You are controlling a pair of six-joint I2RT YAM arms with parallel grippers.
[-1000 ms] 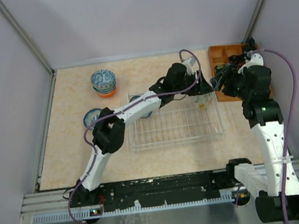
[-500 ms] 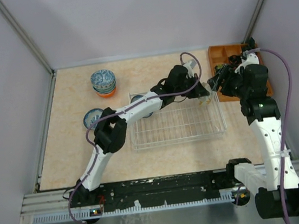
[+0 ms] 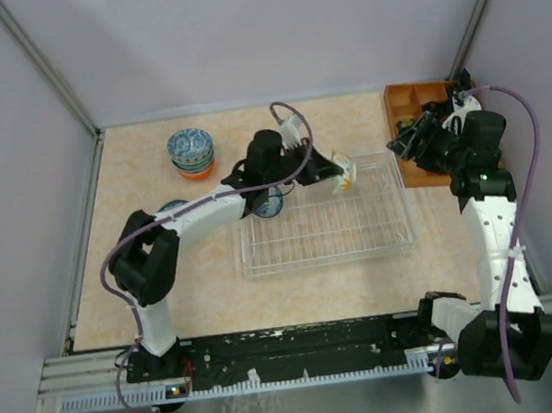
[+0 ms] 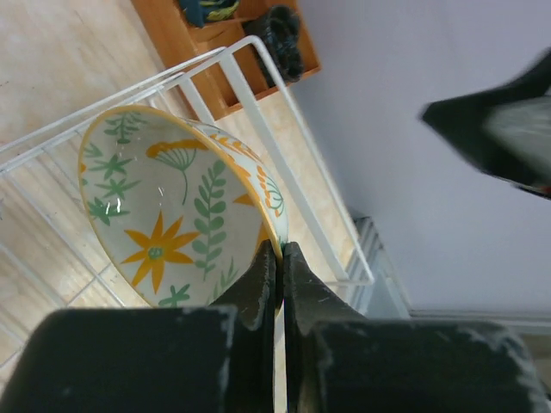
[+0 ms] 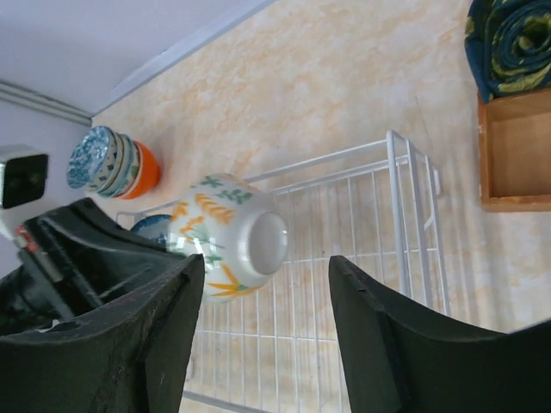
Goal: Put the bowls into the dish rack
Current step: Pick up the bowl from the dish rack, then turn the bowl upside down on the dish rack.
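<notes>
A white bowl with green leaves and orange flowers hangs tilted on its side above the dish rack. My left gripper is shut on its rim. From above, the bowl and left gripper are over the rack's far middle. My right gripper is open with nothing in it, and the bowl is beyond its fingers. It sits at the rack's far right corner. A blue bowl lies in the rack's far left corner. A stack of bowls with an orange one at the bottom stands far left.
An orange wooden tray with dark items stands to the right of the rack, by my right gripper. Another blue bowl lies on the table left of the rack, partly under my left arm. Grey walls enclose the table.
My left gripper closed on the patterned bowl's rim and carried it left from the rack's far right corner to its far middle. The right gripper pulled back slightly to the right.
</notes>
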